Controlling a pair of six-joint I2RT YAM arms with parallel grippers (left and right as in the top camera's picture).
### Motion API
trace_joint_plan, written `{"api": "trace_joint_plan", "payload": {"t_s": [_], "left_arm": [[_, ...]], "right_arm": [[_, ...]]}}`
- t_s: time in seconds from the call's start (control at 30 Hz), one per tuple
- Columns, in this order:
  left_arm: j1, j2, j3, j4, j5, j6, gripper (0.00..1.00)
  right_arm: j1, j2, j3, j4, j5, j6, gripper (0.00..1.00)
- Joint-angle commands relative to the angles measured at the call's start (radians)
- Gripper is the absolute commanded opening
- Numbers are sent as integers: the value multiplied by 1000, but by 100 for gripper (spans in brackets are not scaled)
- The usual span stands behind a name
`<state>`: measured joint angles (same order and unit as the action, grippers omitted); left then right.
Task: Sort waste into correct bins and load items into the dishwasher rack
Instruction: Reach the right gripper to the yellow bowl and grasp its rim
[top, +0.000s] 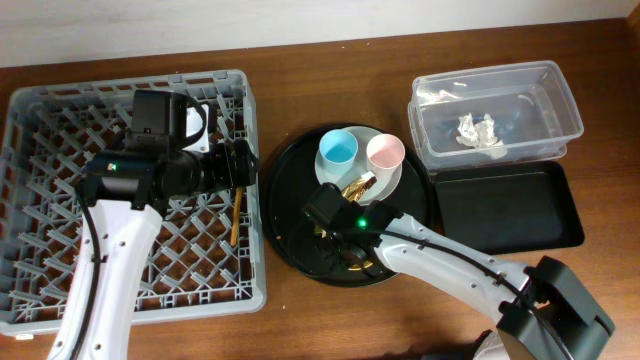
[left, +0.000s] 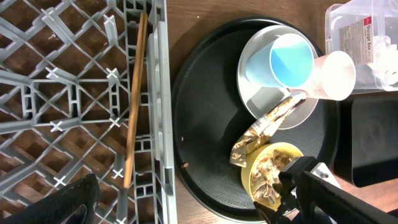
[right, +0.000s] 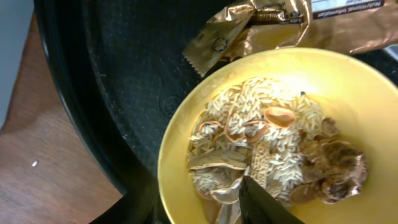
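right jaws spread astride one yellow bowl (right: 348, 87), left jaws unclear, one gold wrapper (right: 249, 31)

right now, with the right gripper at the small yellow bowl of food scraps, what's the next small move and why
Probably close the right gripper on the rim of the small yellow bowl. One finger sits inside, over the loose brownish food scraps; the other seems outside, above the large round black tray, jaws apart. A grip must come before lifting it to tip out.

a dark brown wooden table (top: 300, 320) meets a pale wall (top: 200, 25).
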<state>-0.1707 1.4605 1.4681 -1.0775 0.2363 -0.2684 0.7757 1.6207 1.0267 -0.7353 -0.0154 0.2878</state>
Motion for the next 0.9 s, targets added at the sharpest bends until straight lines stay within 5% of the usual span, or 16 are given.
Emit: {"api": "trace_joint_plan", "payload": {"t_s": [0.0, 0.1, 0.2, 0.33, 0.53, 0.8, 0.87], "left_arm": [[2, -4, 1, -2, 11, 16, 99], [2, -4, 1, -2, 11, 16, 99], [2, -4, 1, -2, 11, 16, 99], [2, -4, 1, -2, 11, 16, 99], [2, -4, 1, -2, 11, 16, 99], [2, -4, 1, -2, 11, 16, 99], [2, -4, 1, -2, 11, 16, 99]], "right_arm": [[27, 9, -8, -1, 26, -22, 44], [48, 9, -8, -1, 2, -22, 50], [49, 13, -8, 0, 10, -22, 39], [51, 48, -8, 0, 10, -22, 37], [50, 72, -8, 2, 6, -18, 7], [48, 72, -8, -69, 54, -17, 6], [48, 72, -8, -69, 50, -17, 16]]}}
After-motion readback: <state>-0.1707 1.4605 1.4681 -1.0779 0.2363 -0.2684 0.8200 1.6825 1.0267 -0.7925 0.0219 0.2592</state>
